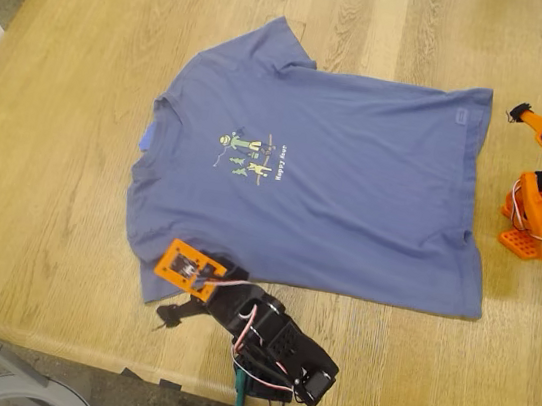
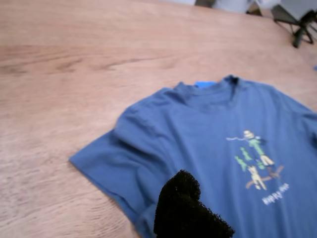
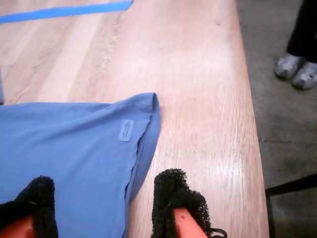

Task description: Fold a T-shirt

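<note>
Garment: the slate-blue short-sleeved cotton T-shirt (image 1: 325, 180) lay spread flat and print-side up on the pale wooden table (image 1: 65, 235), collar toward the exterior view's left, hem toward that view's right.
Print: a small green-and-yellow cartoon figure print (image 2: 255, 161) with white text sat on the chest, uncreased.
My first gripper: my first gripper (image 2: 190, 210) hung over the near sleeve at the table's front edge; only one black foam pad showed, so I could not tell how far it was parted or whether it held cloth.
My second gripper: my second gripper (image 3: 106, 208) stood at the hem corner by the small sewn tag (image 3: 126, 130), its two foam pads spread wide with the hem edge between them, nothing pinched.
Stage, as I judged it: no fold made; the grasp was the step in hand.
Method advised: pinch the cloth well inside the seam, both ends at once, lift only enough to clear the table, and carry the edge across evenly so the print side closes without dragging the far layer.
Containers: none in view; nothing held in any.
</note>
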Action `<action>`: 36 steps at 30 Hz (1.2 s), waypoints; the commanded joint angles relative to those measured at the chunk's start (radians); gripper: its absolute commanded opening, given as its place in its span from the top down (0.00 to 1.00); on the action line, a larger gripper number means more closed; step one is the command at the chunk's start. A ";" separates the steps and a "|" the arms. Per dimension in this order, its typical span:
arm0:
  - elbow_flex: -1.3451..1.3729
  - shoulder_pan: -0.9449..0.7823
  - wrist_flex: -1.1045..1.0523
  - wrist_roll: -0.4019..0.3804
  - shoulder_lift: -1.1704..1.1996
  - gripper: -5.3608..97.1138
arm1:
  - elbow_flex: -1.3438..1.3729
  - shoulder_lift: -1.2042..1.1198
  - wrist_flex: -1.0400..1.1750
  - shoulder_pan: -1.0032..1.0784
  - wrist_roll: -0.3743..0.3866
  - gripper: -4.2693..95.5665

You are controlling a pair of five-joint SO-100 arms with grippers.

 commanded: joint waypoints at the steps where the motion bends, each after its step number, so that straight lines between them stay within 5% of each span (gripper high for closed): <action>1: -0.275 0.077 0.061 0.005 -0.181 0.41 | -0.213 -0.146 0.046 -0.106 -0.020 0.64; 15: -0.523 0.426 0.110 0.002 -0.630 0.38 | -0.379 -0.552 0.040 -0.716 -0.023 0.68; 22: -0.660 0.440 0.037 0.023 -0.897 0.38 | -0.482 -0.828 0.035 -1.040 0.023 0.68; 36: -0.655 0.333 -0.437 0.035 -1.218 0.36 | -0.615 -1.181 -0.239 -1.250 0.043 0.68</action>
